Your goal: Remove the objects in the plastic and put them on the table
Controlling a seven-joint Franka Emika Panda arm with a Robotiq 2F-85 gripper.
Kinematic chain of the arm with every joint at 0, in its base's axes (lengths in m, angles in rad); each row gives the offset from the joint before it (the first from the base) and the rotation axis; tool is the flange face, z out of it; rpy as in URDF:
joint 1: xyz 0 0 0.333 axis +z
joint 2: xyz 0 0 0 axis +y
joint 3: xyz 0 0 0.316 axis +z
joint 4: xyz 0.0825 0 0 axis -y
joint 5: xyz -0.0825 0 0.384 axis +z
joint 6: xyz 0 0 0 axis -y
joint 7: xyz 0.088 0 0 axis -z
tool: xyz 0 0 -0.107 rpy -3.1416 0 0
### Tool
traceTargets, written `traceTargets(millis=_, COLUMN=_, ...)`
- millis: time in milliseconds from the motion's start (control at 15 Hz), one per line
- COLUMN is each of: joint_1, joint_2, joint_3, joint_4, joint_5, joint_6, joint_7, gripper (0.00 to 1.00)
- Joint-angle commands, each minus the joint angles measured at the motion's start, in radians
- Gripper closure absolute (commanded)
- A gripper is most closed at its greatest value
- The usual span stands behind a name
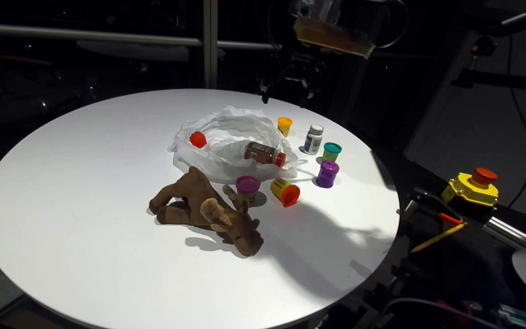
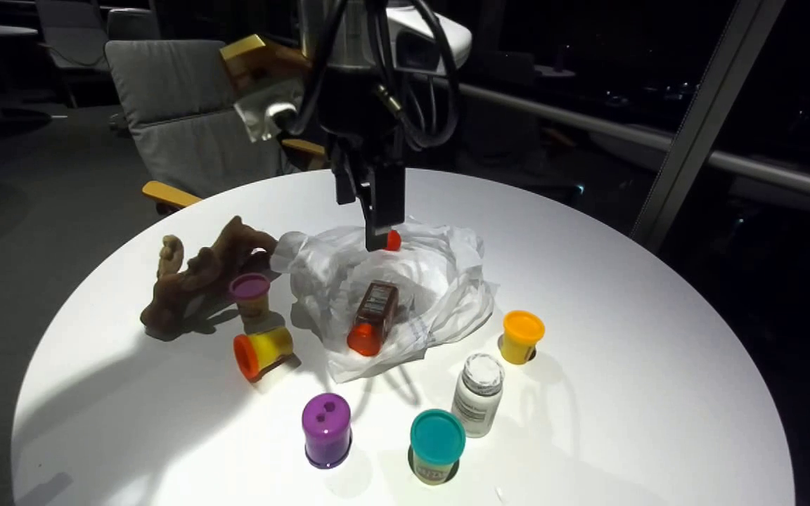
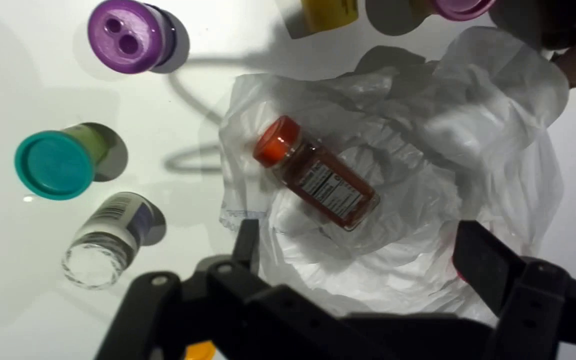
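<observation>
Dim room, bright round counter (image 1: 85, 256): red-capped bottle (image 3: 328, 185) and red object (image 1: 197, 139) lie on crumpled plastic (image 2: 447, 281)

Behind the white counter a metal frame (image 1: 210, 45) stands against the dark, and a grey chair (image 2: 173, 91) is visible in an exterior view. The plastic spreads over the counter, its folds raised in a loose ring. On it the red-capped bottle lies on its side, printed label facing up, cap pointing toward the plastic's edge. The red object, rounded, rests among the folds, apart from the bottle; in the wrist view it is mostly hidden behind one of the jaws.

Those jaws hang above the plastic, spread wide with a gap between them, and the bottle lies below, apart from them.

Around the plastic, an amber-lidded tub (image 2: 520, 337), a white bottle (image 2: 477, 400), a teal-lidded tub (image 2: 437, 443) and a purple container (image 2: 326, 429) stand upright, the white bottle just beside the teal-lidded tub. A yellow tub (image 1: 281, 186) with a red-orange lid lies on its side near an upright magenta-lidded tub (image 1: 248, 184). Just beside that is a brown plush animal (image 1: 194, 196) with tan antlers, its head lowered to the counter. Off the counter sit a yellow box (image 1: 466, 191) with a red button (image 1: 484, 176) and a yellow pencil (image 1: 441, 236).
</observation>
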Motion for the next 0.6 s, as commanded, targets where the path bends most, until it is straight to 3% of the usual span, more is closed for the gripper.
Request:
traceTargets(millis=0, joint_1=-0.092, joint_2=0.178, joint_3=0.131, joint_4=0.221, joint_5=-0.121, joint_6=-0.113, joint_7=-0.010, gripper=0.00)
traceTargets(millis=333, joint_1=-0.146, joint_2=0.334, joint_3=0.200, joint_4=0.330, joint_5=-0.236, joint_6=-0.119, joint_7=-0.169, gripper=0.00)
traceTargets(millis=533, joint_1=-0.135, joint_2=0.381, joint_3=0.173, joint_4=0.323, joint_5=-0.331, joint_6=-0.068, joint_7=-0.186, gripper=0.00)
